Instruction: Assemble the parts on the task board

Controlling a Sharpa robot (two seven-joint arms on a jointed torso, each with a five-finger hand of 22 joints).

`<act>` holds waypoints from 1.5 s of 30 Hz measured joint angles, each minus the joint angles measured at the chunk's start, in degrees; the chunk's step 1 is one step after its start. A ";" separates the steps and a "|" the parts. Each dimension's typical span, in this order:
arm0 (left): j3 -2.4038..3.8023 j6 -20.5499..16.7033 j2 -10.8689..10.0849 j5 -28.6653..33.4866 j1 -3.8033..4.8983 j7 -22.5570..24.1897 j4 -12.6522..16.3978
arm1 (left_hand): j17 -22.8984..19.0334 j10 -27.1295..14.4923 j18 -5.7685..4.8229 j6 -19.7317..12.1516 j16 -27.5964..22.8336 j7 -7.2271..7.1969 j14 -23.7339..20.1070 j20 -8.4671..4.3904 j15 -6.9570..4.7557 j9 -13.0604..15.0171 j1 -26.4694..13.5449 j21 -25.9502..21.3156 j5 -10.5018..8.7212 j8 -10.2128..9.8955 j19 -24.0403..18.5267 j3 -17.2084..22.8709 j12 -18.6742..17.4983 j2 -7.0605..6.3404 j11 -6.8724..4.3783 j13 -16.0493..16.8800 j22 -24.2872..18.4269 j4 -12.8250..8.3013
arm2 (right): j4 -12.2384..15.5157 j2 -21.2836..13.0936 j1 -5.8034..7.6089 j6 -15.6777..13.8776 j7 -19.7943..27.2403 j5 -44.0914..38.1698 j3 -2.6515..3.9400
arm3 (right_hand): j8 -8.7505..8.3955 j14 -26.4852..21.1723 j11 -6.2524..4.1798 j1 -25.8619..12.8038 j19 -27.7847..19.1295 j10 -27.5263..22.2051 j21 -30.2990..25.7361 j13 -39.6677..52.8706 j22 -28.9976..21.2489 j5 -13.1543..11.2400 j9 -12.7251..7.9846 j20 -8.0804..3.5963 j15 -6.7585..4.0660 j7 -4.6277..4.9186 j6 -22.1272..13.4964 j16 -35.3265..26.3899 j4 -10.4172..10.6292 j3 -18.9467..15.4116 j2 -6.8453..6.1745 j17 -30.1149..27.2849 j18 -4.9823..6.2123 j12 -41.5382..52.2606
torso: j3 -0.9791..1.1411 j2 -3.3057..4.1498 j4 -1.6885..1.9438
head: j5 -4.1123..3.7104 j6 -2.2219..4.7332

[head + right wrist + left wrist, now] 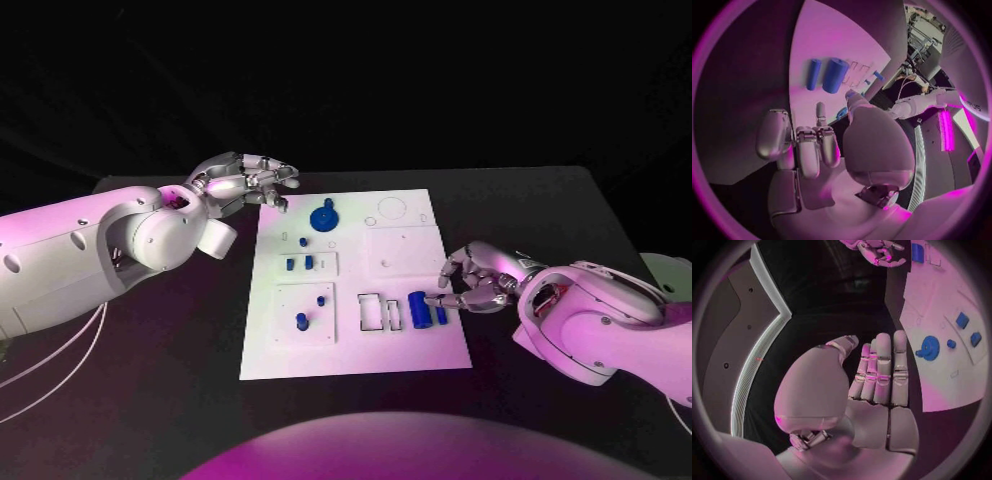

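The task board (361,340) is lying flat in the middle of the black table (548,200), and I am reading it from my left side across to my right. My left hand (242,184) is hovering just off the board's far left corner, fingers loosely curled and holding nothing. Near it, the blue round part (325,217) with its raised knob is sitting on the board; I am judging it light, rigid and a little slick, best pinched by that knob. Further along, small blue parts (299,264) are standing in their recesses, too tiny for anything but a fingertip pinch. Toward my right, the blue cylinder (420,309) is lying beside a thinner blue bar (440,313); I am expecting the cylinder to roll, so I would be taking it across its middle. My right hand (476,278) is waiting just beside them, fingers mostly curled, empty. The table is looking dark and smooth, with free room around the board.
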 measured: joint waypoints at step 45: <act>-0.01 0.10 -0.58 0.02 0.01 -0.41 0.59 | 0.00 0.00 0.00 0.00 0.00 0.00 0.00 0.20 0.00 0.23 -0.91 0.00 0.26 -0.22 -0.20 -0.56 -0.29 0.15 0.00 0.00 -0.20 0.56 | -3.36 7.66 -3.21 3.17 -5.15 -8.09 -0.06 | 0.02 -0.02 0.00 3.51 -0.01 0.00 0.29 -0.03 -0.03 -0.82 -0.59 0.01 -0.01 -0.55 0.21 0.00 -0.02 0.05 1.34 -0.03 0.01 0.00 | 0.03 0.03 -0.08 | 1.03 0.00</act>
